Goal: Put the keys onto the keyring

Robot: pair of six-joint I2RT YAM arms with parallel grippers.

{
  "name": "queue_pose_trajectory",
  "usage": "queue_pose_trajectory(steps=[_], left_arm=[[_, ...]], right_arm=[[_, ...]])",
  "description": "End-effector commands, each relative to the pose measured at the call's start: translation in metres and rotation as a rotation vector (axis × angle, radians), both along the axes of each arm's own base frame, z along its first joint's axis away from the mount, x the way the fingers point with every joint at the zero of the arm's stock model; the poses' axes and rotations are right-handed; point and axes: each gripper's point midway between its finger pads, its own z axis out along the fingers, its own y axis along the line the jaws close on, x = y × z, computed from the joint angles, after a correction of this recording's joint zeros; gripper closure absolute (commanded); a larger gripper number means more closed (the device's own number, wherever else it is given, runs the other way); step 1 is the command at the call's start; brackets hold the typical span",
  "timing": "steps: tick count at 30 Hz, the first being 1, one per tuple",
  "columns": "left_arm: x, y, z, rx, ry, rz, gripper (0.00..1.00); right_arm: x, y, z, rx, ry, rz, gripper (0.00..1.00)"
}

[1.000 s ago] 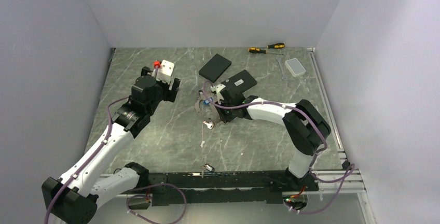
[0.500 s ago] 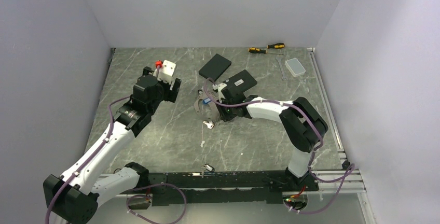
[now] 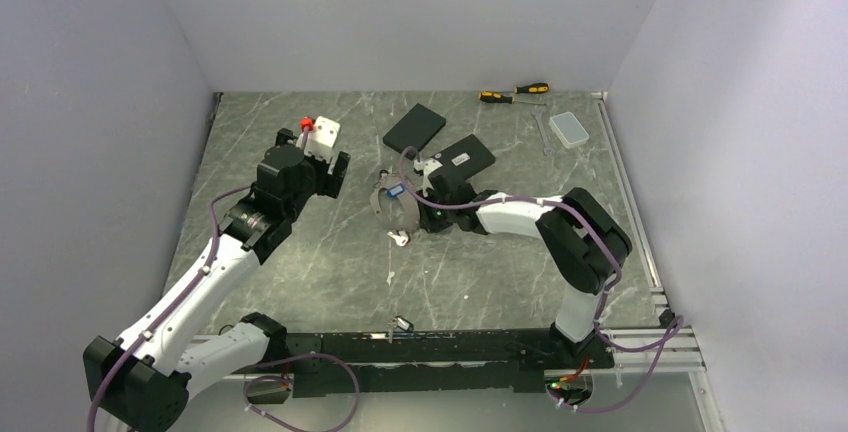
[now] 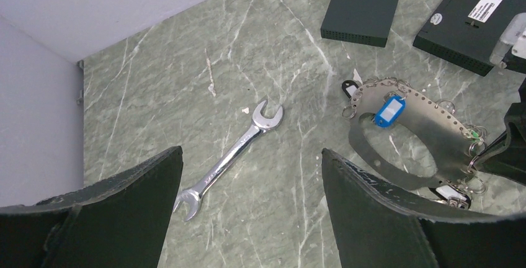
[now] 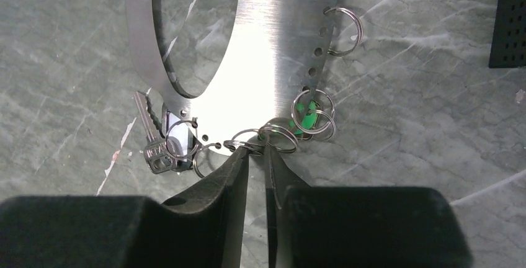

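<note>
The keyring [image 5: 273, 63] is a flat grey metal oval with a holed rim carrying small split rings; it also shows in the left wrist view [image 4: 428, 133] and the top view [image 3: 390, 204]. On it hang a silver key [image 5: 149, 139], a green tag [image 5: 304, 116], a blue tag [image 4: 389, 110] and a black-headed key [image 4: 348, 87]. My right gripper [image 5: 255, 150] is shut on a split ring at the keyring's near rim. My left gripper [image 4: 251, 156] is open and empty above the table, left of the keyring.
A silver wrench [image 4: 232, 156] lies under the left gripper. Two black boxes [image 3: 414, 129] [image 3: 463, 157] lie behind the keyring. Screwdrivers [image 3: 513, 93] and a clear box [image 3: 570, 129] are at the back right. Another key [image 3: 402, 324] lies by the front rail.
My right gripper has shifted left and a little farther back, dragging the keyring with it. The left arm has barely moved.
</note>
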Motion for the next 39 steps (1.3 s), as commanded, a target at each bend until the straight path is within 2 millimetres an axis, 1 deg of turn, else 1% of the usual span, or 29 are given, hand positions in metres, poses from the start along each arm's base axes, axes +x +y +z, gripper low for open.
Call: queue_pose_trajectory(steps=[1,4,6,10,16,19,23,27,30,35,37,39], left_arm=[[0.0,-0.004,0.01,-0.008,-0.034,-0.026,0.13],[0.0,-0.006,0.009,-0.004,-0.03,-0.035,0.13],[-0.001,-0.008,0.008,-0.003,-0.03,-0.05,0.13],[-0.003,-0.015,0.008,0.0,-0.03,-0.093,0.13],[-0.007,-0.03,0.006,-0.018,-0.021,-0.179,0.14],[-0.012,-0.041,0.004,-0.036,-0.009,-0.244,0.15],[-0.02,-0.061,-0.002,-0.058,0.008,-0.364,0.17],[-0.031,-0.076,-0.006,-0.064,0.044,-0.475,0.22],[-0.038,-0.088,-0.012,-0.072,0.067,-0.557,0.22],[-0.051,-0.106,-0.016,-0.101,0.089,-0.683,0.23],[-0.052,-0.109,-0.019,-0.104,0.098,-0.7,0.23],[-0.049,-0.108,-0.021,-0.099,0.107,-0.687,0.23]], right_arm=[[0.008,-0.001,-0.001,0.028,-0.031,-0.046,0.86],[0.008,-0.001,0.0,0.027,-0.047,-0.035,0.97],[0.009,-0.003,0.001,0.019,-0.067,-0.027,1.0],[0.009,-0.009,0.008,0.006,-0.116,-0.007,1.0],[0.008,-0.015,0.023,0.014,-0.18,0.006,1.0],[0.008,-0.017,0.029,0.02,-0.212,0.013,1.0],[0.008,-0.02,0.042,0.031,-0.264,0.019,1.0],[0.007,-0.022,0.057,0.057,-0.338,0.032,1.0],[0.005,-0.024,0.064,0.063,-0.384,0.048,1.0],[0.003,-0.024,0.075,0.047,-0.452,0.063,1.0],[0.005,-0.026,0.08,0.025,-0.487,0.07,1.0],[0.006,-0.029,0.078,0.01,-0.475,0.049,1.0]])
